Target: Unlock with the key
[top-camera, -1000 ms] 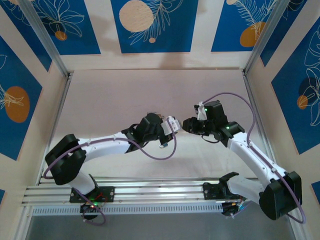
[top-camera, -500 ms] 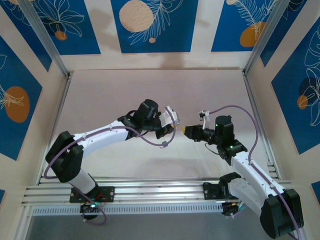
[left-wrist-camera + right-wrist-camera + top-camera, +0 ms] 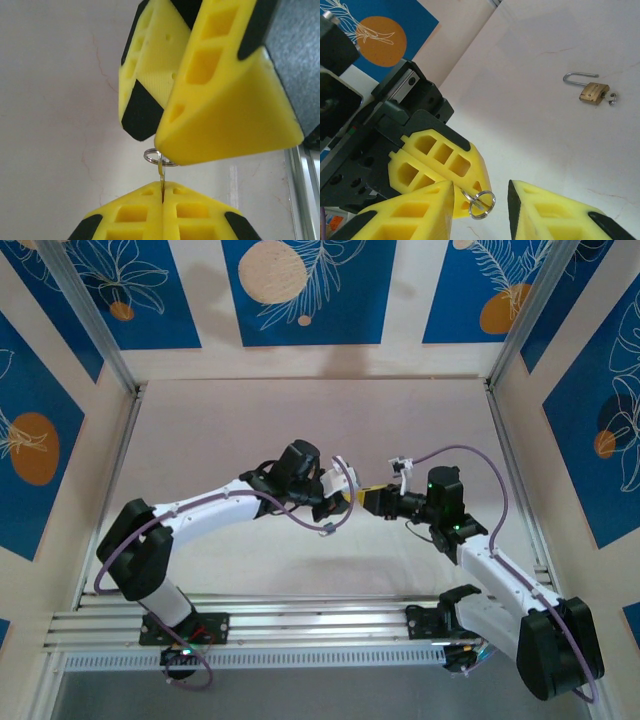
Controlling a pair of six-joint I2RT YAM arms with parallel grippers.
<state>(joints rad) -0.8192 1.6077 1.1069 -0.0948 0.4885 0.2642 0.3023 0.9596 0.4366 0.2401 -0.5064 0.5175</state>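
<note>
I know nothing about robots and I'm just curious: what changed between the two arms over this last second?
The left arm turned its gripper almost on the spot, the right arm shifted slightly back; their yellow jaws now meet tip to tip. The right jaws widened and stand either side of the small metal key ring. The left jaws stayed shut, pinching the thin key.

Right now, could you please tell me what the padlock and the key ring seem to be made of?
Padlock: body looks like brass, golden with a dull sheen; its shackle looks like polished steel, silvery. Key ring: thin silvery wire with bright glints, probably steel.
</note>
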